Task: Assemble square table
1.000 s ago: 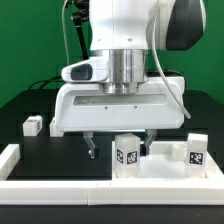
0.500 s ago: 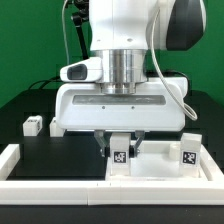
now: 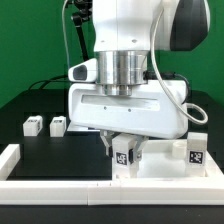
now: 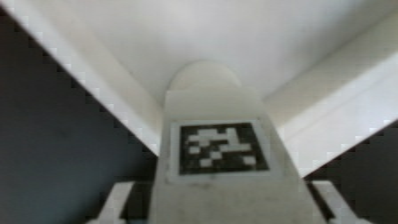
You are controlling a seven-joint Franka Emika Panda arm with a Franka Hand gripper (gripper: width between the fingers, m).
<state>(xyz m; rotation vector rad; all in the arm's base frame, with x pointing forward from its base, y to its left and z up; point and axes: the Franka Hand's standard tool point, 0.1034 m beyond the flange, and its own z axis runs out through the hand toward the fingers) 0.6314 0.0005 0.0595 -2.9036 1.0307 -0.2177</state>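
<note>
**Leg Gripped at the Corner of the Table Top**

From where I stand, the arm's two-finger gripper is low over the work, with its fingers clamped on either side of a small white plastic leg with a black-and-white tag. The tag faces outward in both views, and the fingers press on the flanks of the leg. That looks deliberate to me, since it gives flat faces to squeeze and keeps the leg's ends clear.

The leg is at the near corner of the large white plastic square table top with a raised rim, which lies on the black table towards the exterior view's right. The hand is canted rather than square. I take that as a sign of a leg being turned in place in its corner hole, not one being carried. I cannot tell how far in its lower end is.

A second tagged white leg stands upright by the top's right side, within easy reach. Two small white tagged pieces, probably more legs, lie side by side well away on the exterior view's left. The long white rail runs along the front edge, where it may stop parts from sliding off.
</note>
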